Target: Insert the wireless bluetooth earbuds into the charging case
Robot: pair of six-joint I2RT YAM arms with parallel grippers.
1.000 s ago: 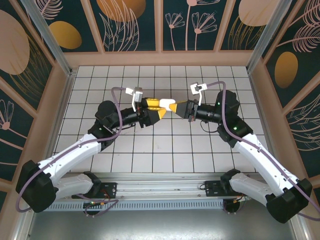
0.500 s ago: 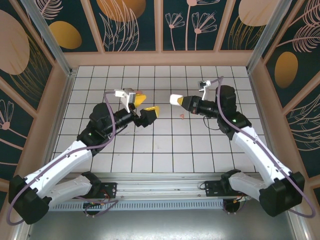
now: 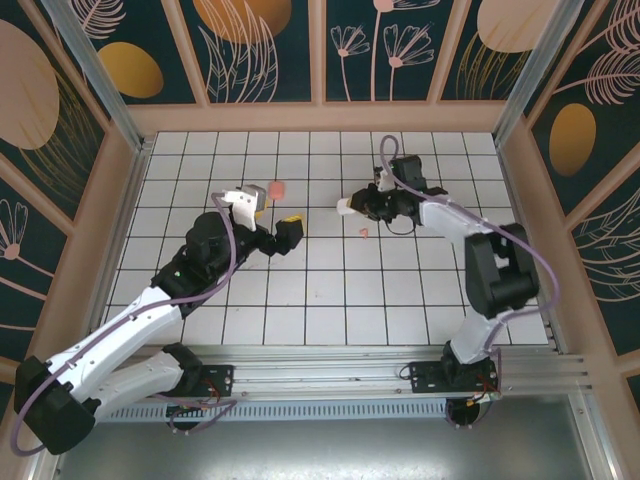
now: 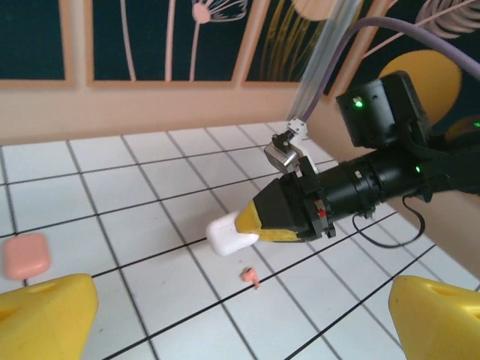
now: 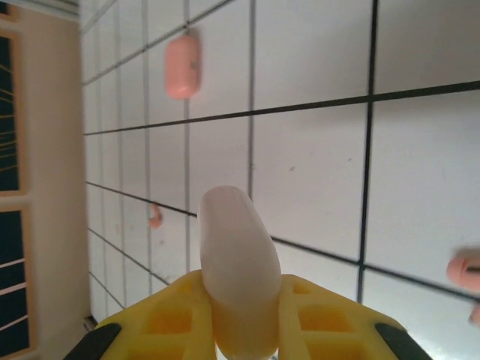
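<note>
Floor: I'm looking down on a white tiled floor (image 3: 330, 290) with dark grout lines | Walls: I'm seeing dark teal panels (image 3: 260, 50) with peach flower and leaf drawings, tan-framed, closing in three sides | Posts: metal posts (image 3: 95, 75) are slanting up at the far corners | Light: falling evenly

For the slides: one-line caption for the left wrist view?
Right gripper clamps a white rounded plastic case; tiny salmon-pink earbud lies on tiles nearby.
</note>
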